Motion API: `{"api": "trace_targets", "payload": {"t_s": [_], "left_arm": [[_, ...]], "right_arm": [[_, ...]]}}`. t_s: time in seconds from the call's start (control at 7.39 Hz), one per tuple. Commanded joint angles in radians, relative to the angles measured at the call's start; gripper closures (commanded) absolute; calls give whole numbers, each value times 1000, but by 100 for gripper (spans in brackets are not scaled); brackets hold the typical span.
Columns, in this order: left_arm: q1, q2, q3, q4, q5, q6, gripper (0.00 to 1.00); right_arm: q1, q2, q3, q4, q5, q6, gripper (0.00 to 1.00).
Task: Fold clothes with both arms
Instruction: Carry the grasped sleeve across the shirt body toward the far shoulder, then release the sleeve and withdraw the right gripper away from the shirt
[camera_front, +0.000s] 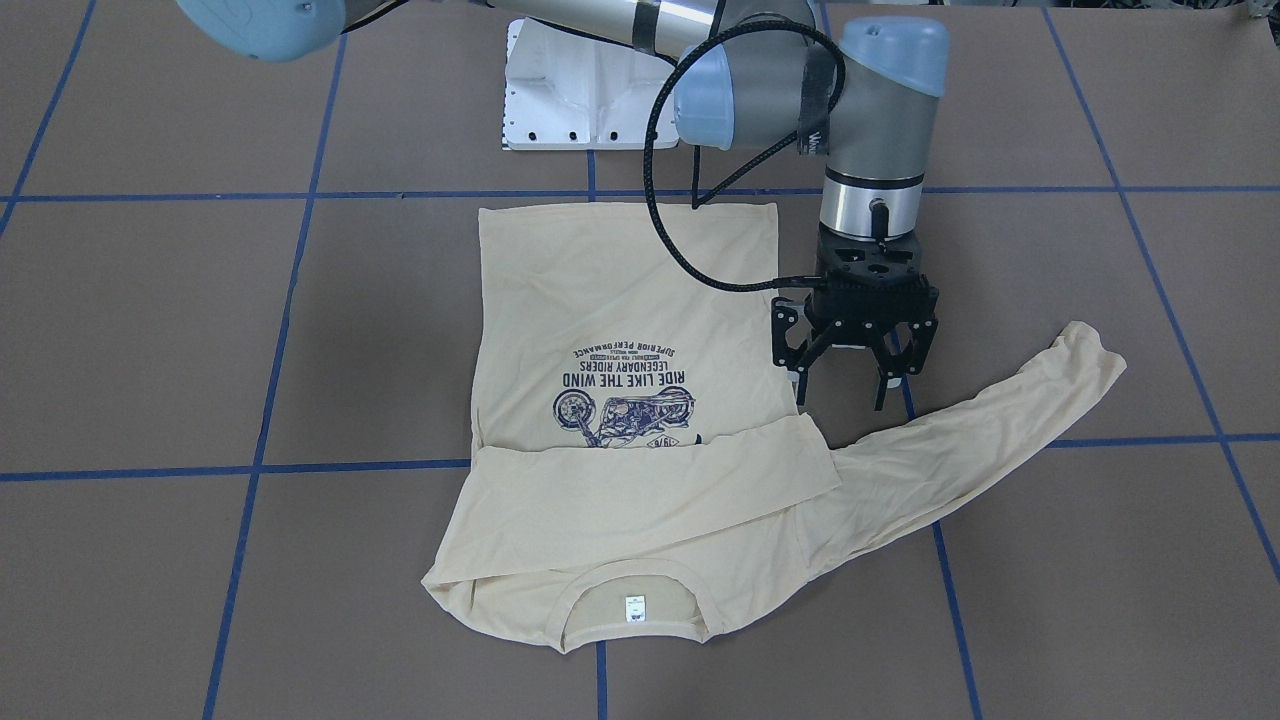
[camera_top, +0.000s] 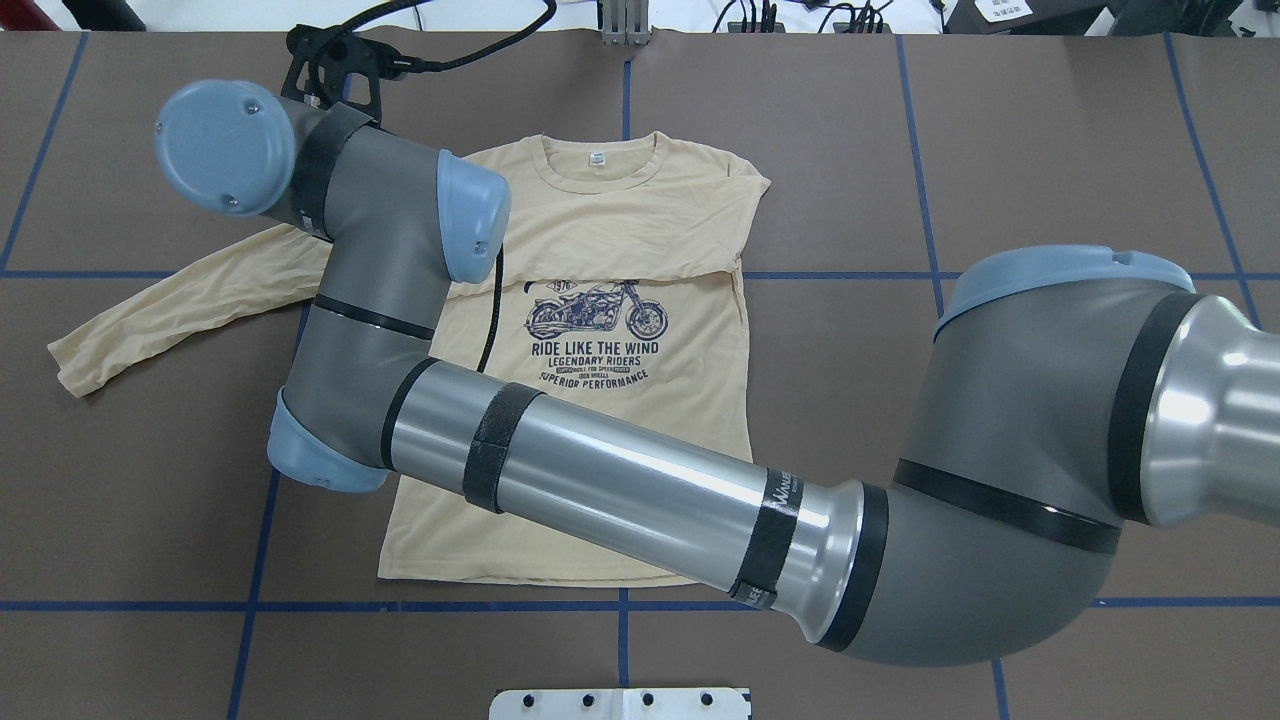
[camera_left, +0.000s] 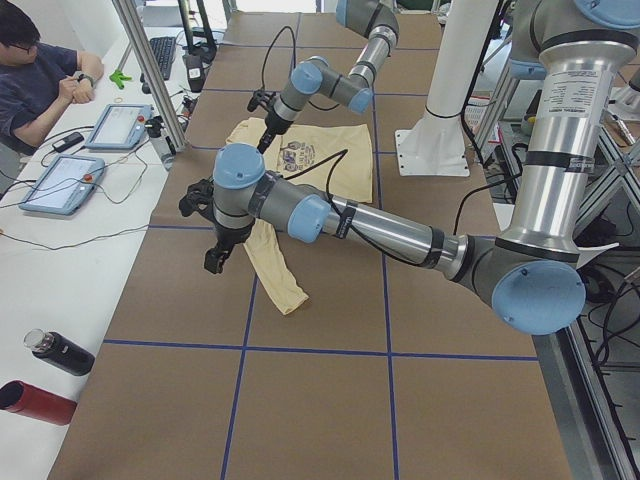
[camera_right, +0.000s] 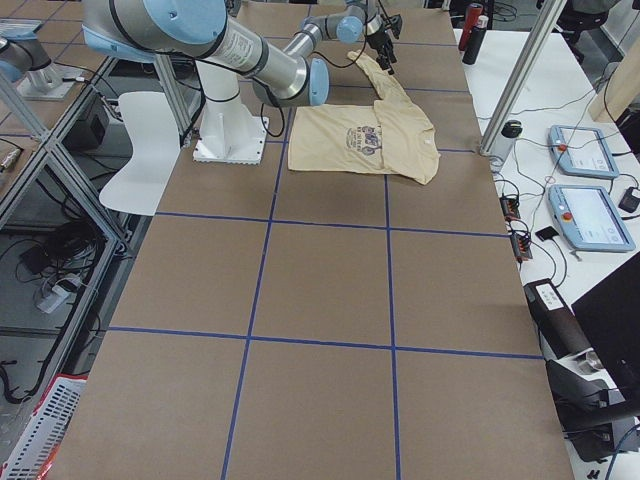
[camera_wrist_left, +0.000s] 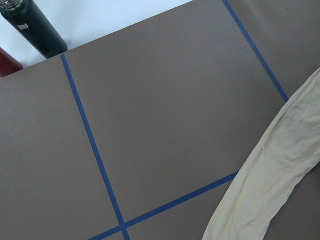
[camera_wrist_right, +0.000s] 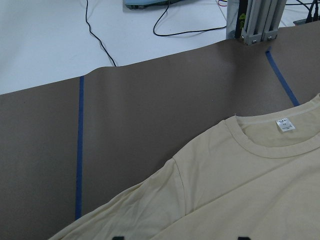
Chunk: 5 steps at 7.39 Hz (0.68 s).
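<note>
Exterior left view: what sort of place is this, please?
Most likely a robotics lab or test cell. A left arm and a right arm reach over a table gridded with blue tape, and a person sits beside it at a desk with two touch-screen control tablets.

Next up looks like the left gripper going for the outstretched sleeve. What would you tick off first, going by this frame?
1. Left gripper open and empty: ok.
2. Outstretched sleeve lying flat, nothing on it: ok.
3. Other sleeve folded across the chest: ok.
4. Shirt body flat, hem straight: ok.
5. Left gripper lined up over the outstretched sleeve: cannot tell; in the front view it is out of frame.
6. Black cable clear of the fabric: cannot tell.
</note>
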Motion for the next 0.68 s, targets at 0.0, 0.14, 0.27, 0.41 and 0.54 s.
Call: {"api": "trace_targets", "payload": {"t_s": [0.0,0.14,0.27,0.41,0.54], "left_arm": [[1,-2,-4,-8,-4,5,0],[19,0,-16,-69,-5,-4,0],[71,0,-10,-77,-2,-6,0],[121,47,-7,-87,2,-3,0],[141,81,-4,-141,5,-47,0]], "right_arm": [[69,5,4,-16,167,-8,1],[112,-34,68,-80,281,-18,0],[144,-126,235,-193,337,-92,0],[202,-216,354,-256,440,-164,0],[265,-307,423,-257,539,-211,0]]}}
